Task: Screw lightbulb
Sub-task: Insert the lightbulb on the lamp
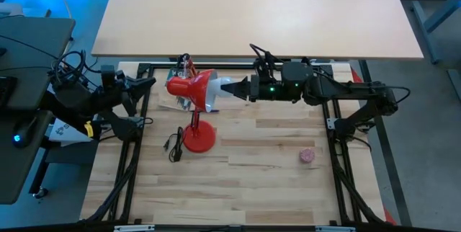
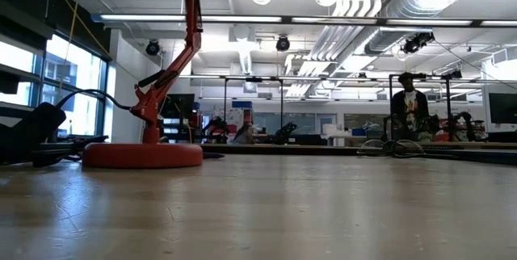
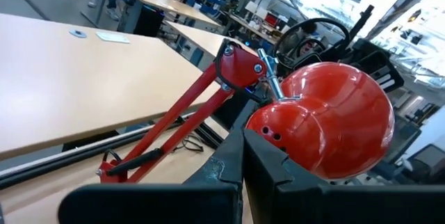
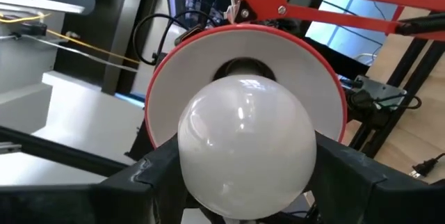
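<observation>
Note the surroundings first. A red desk lamp stands on the light wooden slatted table (image 1: 274,189), its round base (image 1: 199,138) near the middle-left and its domed red metal shade (image 1: 193,88) turned sideways toward the right arm. A black power plug (image 1: 173,145) lies just beside the base. A small pink round ball (image 1: 307,155) rests well apart, toward the right side. In the low view, a person (image 2: 408,102) stands in the room beyond the table.

You will find the small white pear-shaped lightbulb (image 4: 243,151) clamped between the two dark fingers of the right gripper (image 1: 241,88), directly in front of the shade's white-lined opening (image 4: 306,106).

The left gripper (image 3: 242,161) sits closed just behind the shade's red back, holding nothing.

You cannot see the bulb's screw base; the bulb itself covers it and most of the dark socket (image 4: 240,67).
</observation>
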You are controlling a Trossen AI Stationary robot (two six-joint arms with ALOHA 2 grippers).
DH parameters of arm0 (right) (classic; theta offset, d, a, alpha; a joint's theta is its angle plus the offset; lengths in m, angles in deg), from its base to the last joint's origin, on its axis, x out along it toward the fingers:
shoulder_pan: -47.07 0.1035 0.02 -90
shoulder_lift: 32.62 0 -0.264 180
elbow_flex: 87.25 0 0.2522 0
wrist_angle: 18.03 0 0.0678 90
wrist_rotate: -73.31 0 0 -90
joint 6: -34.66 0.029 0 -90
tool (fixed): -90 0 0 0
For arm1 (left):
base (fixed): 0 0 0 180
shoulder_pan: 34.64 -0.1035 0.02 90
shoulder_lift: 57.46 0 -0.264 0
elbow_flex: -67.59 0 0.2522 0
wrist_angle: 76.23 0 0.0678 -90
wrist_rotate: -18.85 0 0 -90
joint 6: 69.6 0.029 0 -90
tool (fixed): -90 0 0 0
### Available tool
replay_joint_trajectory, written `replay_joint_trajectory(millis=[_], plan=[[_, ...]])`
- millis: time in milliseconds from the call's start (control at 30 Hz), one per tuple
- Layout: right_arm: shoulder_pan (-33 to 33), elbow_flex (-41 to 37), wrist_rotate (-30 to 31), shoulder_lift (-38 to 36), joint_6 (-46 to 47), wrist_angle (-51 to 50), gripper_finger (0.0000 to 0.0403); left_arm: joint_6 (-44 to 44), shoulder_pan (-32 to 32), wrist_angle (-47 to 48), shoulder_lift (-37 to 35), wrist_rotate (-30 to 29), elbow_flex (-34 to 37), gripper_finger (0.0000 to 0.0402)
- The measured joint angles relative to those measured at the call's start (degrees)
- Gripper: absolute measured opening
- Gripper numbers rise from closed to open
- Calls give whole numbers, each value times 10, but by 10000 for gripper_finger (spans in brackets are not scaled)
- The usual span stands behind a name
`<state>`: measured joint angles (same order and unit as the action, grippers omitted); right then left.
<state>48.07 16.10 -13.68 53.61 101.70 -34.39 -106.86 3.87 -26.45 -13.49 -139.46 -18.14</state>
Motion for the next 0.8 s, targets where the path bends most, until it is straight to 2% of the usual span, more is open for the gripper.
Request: replay_joint_trajectory(millis=[267,800], plan=[[3,0,25,3,15,8,233,-1,0,0,0,-3,0,0],[21,0,30,25,26,37,233,-12,0,-4,11,1,0,0]])
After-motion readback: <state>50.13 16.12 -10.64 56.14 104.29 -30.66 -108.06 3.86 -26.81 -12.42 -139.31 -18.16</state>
